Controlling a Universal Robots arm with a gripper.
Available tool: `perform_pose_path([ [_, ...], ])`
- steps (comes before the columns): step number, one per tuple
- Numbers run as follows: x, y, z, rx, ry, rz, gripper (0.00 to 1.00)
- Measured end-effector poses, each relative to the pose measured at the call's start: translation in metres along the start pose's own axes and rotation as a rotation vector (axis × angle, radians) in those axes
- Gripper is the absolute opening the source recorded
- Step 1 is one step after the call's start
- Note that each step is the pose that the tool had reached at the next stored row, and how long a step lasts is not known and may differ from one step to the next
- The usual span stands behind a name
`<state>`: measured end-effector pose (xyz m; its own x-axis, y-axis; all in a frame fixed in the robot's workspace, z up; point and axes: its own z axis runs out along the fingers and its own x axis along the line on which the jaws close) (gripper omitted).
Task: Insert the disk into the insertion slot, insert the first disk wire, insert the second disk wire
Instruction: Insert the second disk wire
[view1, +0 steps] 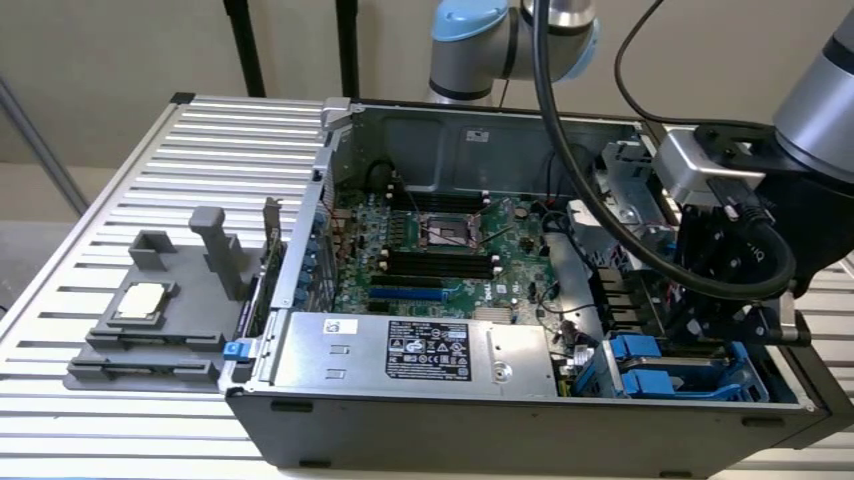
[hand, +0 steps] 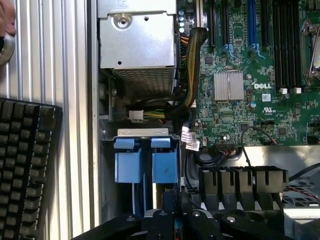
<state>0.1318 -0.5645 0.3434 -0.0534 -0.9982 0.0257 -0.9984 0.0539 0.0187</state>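
Green motherboard (view1: 447, 250) with black slots; bright blue tabs on the insertion slot (hand: 146, 160); silver power-supply box (view1: 407, 350) with black-and-white label; black keyboard (hand: 25, 165); ribbed silver tabletop (view1: 120, 420); black claw (view1: 727, 325).

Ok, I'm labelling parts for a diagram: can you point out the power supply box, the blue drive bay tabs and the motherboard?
power supply box (view1: 414, 350), exterior view, on its printed label.
blue drive bay tabs (hand: 150, 162), wrist view, on the flat blue faces.
motherboard (view1: 461, 265), exterior view, on the green board below the processor socket.

Exterior view looks down from high in front at the open computer case (view1: 534, 400). Wrist view looks straight down, close, inside it. Both show the power supply (view1: 414, 350) (hand: 137, 35) and motherboard (view1: 441, 250) (hand: 250, 75).
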Motion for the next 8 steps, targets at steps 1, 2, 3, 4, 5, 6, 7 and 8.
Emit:
perform_pose_path([
  [1, 0.0000, 0.0000, 0.0002, 0.0001, -0.0002, 0.000, 0.16],
  [2, 0.0000, 0.0000, 0.0004, 0.0001, -0.0004, 0.000, 0.16],
  [3, 0.0001, 0.0000, 0.0006, 0.0002, -0.0004, 0.000, 0.16],
  [4, 0.0001, 0.0000, 0.0008, 0.0002, -0.0006, 0.000, 0.16],
  [5, 0.0001, 0.0000, 0.0009, 0.0002, -0.0006, 0.000, 0.16],
  [6, 0.0001, 0.0000, 0.0011, 0.0002, -0.0007, 0.000, 0.16],
  [7, 0.0001, 0.0000, 0.0012, 0.0002, -0.0006, 0.000, 0.16],
  [8, 0.0001, 0.0000, 0.0014, 0.0002, -0.0007, -0.001, 0.16],
])
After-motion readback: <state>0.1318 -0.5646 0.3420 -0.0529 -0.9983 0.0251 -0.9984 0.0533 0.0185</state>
